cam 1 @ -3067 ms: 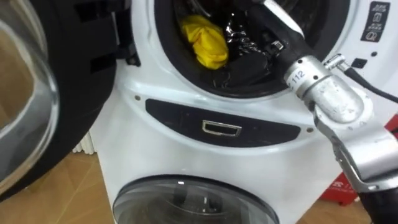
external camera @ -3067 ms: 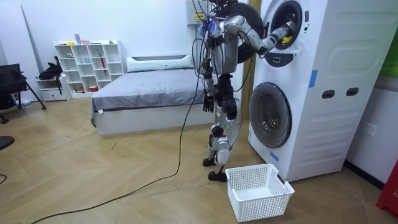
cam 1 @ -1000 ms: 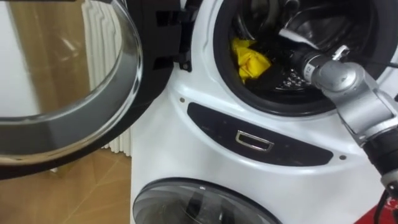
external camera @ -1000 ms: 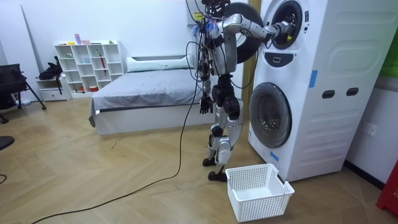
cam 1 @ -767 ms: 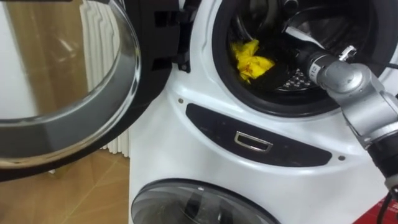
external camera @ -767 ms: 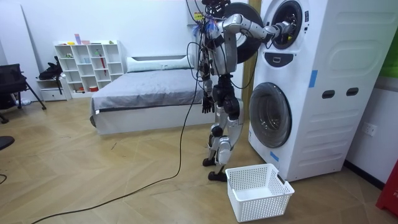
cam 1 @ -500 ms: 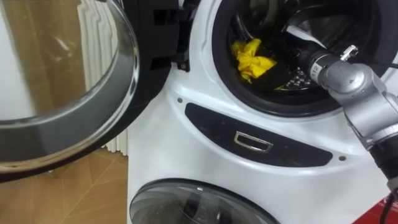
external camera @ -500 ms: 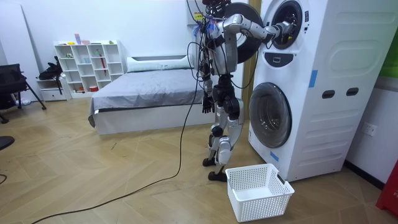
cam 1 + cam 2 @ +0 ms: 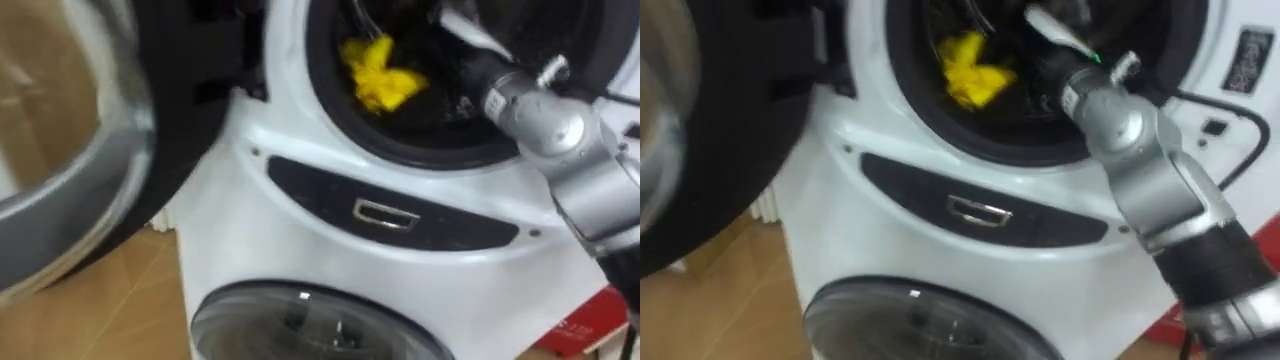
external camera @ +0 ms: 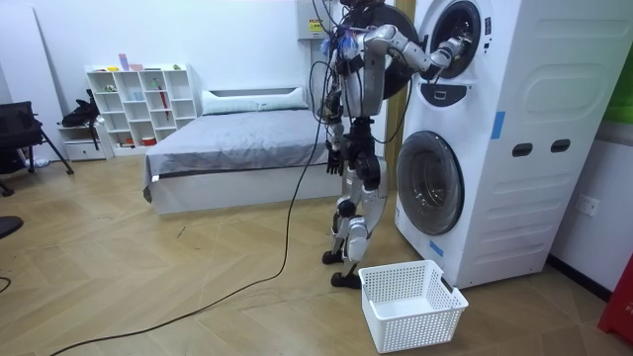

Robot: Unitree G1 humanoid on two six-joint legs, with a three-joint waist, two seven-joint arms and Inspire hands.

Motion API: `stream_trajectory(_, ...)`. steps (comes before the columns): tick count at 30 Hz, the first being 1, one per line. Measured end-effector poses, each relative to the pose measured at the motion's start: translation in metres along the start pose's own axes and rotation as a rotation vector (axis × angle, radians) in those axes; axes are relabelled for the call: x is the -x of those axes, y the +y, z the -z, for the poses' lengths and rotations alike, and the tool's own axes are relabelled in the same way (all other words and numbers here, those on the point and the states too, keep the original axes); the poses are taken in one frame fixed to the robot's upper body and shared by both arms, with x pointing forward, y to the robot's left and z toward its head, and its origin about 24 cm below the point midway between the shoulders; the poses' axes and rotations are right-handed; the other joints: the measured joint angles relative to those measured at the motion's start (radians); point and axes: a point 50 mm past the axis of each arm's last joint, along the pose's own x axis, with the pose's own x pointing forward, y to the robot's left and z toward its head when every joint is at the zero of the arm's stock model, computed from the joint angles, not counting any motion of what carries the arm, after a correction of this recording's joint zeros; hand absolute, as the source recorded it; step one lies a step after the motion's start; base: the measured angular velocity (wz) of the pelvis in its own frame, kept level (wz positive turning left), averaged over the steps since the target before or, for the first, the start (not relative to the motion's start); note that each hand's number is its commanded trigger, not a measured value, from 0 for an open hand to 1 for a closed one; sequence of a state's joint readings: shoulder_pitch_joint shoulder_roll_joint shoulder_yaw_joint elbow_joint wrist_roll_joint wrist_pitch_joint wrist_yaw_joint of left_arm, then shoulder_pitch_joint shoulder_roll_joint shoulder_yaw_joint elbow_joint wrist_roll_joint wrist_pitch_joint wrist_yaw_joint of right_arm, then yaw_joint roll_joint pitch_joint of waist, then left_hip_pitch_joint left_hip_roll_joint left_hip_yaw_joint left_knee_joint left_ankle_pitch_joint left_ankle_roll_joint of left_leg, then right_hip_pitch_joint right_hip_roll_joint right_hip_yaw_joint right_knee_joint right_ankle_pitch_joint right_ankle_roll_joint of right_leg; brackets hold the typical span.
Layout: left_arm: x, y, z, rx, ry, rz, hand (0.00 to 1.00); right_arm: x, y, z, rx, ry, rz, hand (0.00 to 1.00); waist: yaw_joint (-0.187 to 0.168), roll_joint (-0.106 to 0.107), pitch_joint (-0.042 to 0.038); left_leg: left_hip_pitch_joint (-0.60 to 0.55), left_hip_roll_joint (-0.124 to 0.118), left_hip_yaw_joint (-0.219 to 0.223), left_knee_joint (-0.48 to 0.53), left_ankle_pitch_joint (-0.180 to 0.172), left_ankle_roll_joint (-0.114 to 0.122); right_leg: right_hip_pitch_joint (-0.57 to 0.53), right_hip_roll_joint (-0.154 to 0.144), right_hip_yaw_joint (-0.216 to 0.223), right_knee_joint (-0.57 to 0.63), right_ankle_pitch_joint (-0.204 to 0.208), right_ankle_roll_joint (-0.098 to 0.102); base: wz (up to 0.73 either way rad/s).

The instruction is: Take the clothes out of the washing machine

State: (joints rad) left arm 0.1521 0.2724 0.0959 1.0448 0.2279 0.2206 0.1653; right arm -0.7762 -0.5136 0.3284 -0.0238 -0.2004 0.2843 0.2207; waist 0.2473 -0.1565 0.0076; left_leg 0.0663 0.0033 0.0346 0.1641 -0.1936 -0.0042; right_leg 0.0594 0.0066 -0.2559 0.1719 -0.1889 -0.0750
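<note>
**Fingers unseen in the drum, yellow cloth near the hand**

The fingers of the right hand [image 9: 458, 55] are swallowed by the dark of the upper drum [image 9: 440, 140], so it cannot be told whether they are released or clenched, nor whether any cloth is held. The yellow cloth [image 9: 380, 78] is bunched at the drum's front, near the hand and to its left, though whether the fingers are at it cannot be made out. No clear long axis is offered, though the bundle is drawn out slightly from upper left to lower right. The right hand is judged much the nearer, while the left hand [image 10: 335, 160] is hung by the hip. No reach leftward is judged to be called for, with the white basket [image 10: 410, 302] set on the floor before the washing machine [image 9: 300, 150]
</note>
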Motion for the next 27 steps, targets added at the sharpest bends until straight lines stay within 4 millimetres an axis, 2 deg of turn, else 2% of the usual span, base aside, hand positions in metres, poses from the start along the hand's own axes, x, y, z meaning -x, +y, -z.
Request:
stream_trajectory(1,0.001,-0.003,0.003,0.003,0.004,-0.004,0.00,0.007,0.004,-0.007,-0.010,-0.042,-0.001,1.00,-0.003,0.014,-0.0002,0.009,0.001,0.012,0.000,0.000,0.000,0.004,-0.001,0.010,0.000,0.000,0.001,-0.19)
stream_trajectory(2,0.002,-0.007,0.006,0.012,0.005,-0.004,0.00,0.014,0.005,-0.014,-0.029,-0.081,0.004,1.00,-0.022,0.026,-0.0014,0.016,0.002,0.010,0.000,0.000,0.000,0.012,-0.004,0.009,-0.002,0.001,0.001,-0.13)
stream_trajectory(4,0.003,-0.011,0.014,0.009,0.016,0.003,0.00,0.026,0.005,-0.025,-0.064,-0.147,0.018,1.00,-0.052,0.039,-0.0050,0.020,0.003,0.010,-0.002,0.000,0.000,0.015,-0.005,0.011,-0.002,0.001,0.001,0.00)
stream_trajectory(5,0.003,-0.012,0.019,0.005,0.023,0.005,0.00,0.033,0.008,-0.034,-0.068,-0.194,0.017,1.00,-0.067,0.043,-0.0030,0.028,0.005,0.014,-0.003,0.000,0.000,0.022,-0.004,0.012,-0.002,0.001,0.001,-0.07)
stream_trajectory(6,0.004,-0.013,0.024,0.004,0.037,0.009,0.00,0.041,0.011,-0.040,-0.067,-0.232,0.015,1.00,-0.084,0.045,-0.0057,0.035,0.006,0.019,-0.003,0.000,0.000,0.027,-0.002,0.019,-0.002,0.001,0.001,-0.12)
stream_trajectory(8,0.005,-0.016,0.027,0.020,0.040,0.015,0.00,0.056,0.013,-0.046,-0.078,-0.282,0.026,1.00,-0.094,0.049,-0.0082,0.040,0.007,0.022,-0.003,0.000,0.000,0.027,0.001,0.039,-0.003,0.001,0.001,-0.19)
stream_trajectory(12,0.007,-0.026,0.026,0.034,0.029,0.040,0.00,0.067,0.014,-0.055,-0.113,-0.338,0.028,1.00,-0.119,0.057,-0.0089,0.049,0.007,0.031,-0.004,0.000,0.000,0.029,0.002,0.058,-0.003,0.001,0.001,-0.20)
stream_trajectory(14,0.008,-0.027,0.026,0.036,0.021,0.041,0.00,0.073,0.012,-0.051,-0.137,-0.334,0.055,1.00,-0.133,0.058,-0.0085,0.053,0.009,0.045,-0.004,0.000,0.000,0.035,0.003,0.061,-0.002,0.001,0.001,-0.06)
stream_trajectory(18,0.009,-0.029,0.031,0.035,0.029,0.033,0.00,0.080,0.012,-0.038,-0.165,-0.279,0.080,1.00,-0.141,0.060,-0.0073,0.063,0.010,0.047,-0.004,0.000,0.000,0.040,0.004,0.061,-0.002,0.001,0.002,-0.02)
stream_trajectory(20,0.010,-0.029,0.038,0.034,0.045,0.025,0.00,0.087,0.018,-0.028,-0.197,-0.235,0.066,1.00,-0.160,0.058,-0.0088,0.061,0.011,0.047,-0.004,0.000,0.000,0.038,0.004,0.062,-0.002,0.000,0.002,0.06)
stream_trajectory(22,0.011,-0.030,0.043,0.047,0.058,0.016,0.00,0.095,0.024,-0.018,-0.249,-0.195,0.050,1.00,-0.162,0.057,-0.0092,0.060,0.011,0.047,-0.004,-0.001,0.001,0.035,0.004,0.063,-0.001,0.000,0.002,0.00)
stream_trajectory(25,0.013,-0.034,0.049,0.053,0.078,0.026,0.00,0.106,0.028,-0.004,-0.315,-0.136,0.041,1.00,-0.177,0.069,-0.0136,0.049,0.020,0.048,-0.005,-0.015,0.004,0.024,0.013,0.062,0.004,0.004,0.001,0.03)
stream_trajectory(26,0.013,-0.035,0.053,0.050,0.092,0.032,0.00,0.108,0.029,-0.001,-0.347,-0.126,0.039,1.00,-0.185,0.083,-0.0105,0.048,0.023,0.049,-0.004,-0.020,0.003,0.025,0.017,0.064,0.005,0.006,0.001,0.00)
stream_trajectory(27,0.013,-0.035,0.053,0.050,0.094,0.033,0.00,0.109,0.030,0.000,-0.361,-0.124,0.034,1.00,-0.189,0.083,-0.0139,0.049,0.022,0.051,-0.003,-0.021,0.003,0.026,0.017,0.065,0.005,0.007,0.001,-0.05)
